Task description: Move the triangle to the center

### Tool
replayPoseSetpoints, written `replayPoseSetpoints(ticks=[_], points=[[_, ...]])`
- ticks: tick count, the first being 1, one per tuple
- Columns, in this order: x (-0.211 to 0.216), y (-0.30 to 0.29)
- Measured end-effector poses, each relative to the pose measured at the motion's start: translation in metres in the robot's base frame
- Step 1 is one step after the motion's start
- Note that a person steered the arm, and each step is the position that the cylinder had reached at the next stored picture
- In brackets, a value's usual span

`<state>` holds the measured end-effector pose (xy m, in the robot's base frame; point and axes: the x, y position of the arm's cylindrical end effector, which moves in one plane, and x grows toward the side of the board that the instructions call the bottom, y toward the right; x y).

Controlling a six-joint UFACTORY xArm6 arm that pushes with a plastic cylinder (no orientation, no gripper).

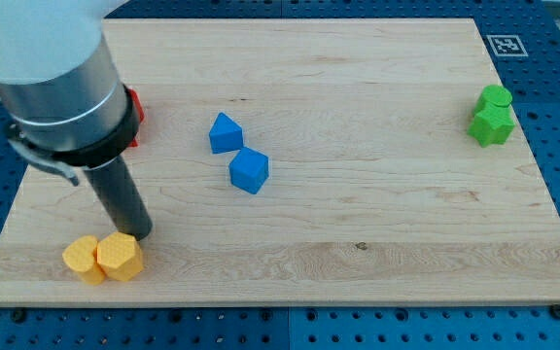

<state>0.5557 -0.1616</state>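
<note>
A blue triangle block lies on the wooden board, left of the middle. A blue cube sits just below and right of it, almost touching. My tip is at the view's lower left, well left of the triangle and right above the yellow blocks. The arm's grey body covers the upper left.
Two yellow blocks sit side by side at the lower left, the right one hexagonal. A red block is mostly hidden behind the arm at the left. Two green blocks stand together at the right edge. A marker tag is at the top right corner.
</note>
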Motion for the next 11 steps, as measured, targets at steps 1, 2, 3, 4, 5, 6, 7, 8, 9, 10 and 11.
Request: replayPoseSetpoints(ticks=[1,2,3,4,5,6,7,8,9,10,11], points=[[-0.011,-0.004],[-0.041,0.013],[-0.064,0.048],[-0.110,0.104],[-0.139,0.138],[-0.137,0.129],[-0.130,0.109],[-0.120,0.093],[-0.107,0.070],[-0.105,0.032],[-0.103,0.002]])
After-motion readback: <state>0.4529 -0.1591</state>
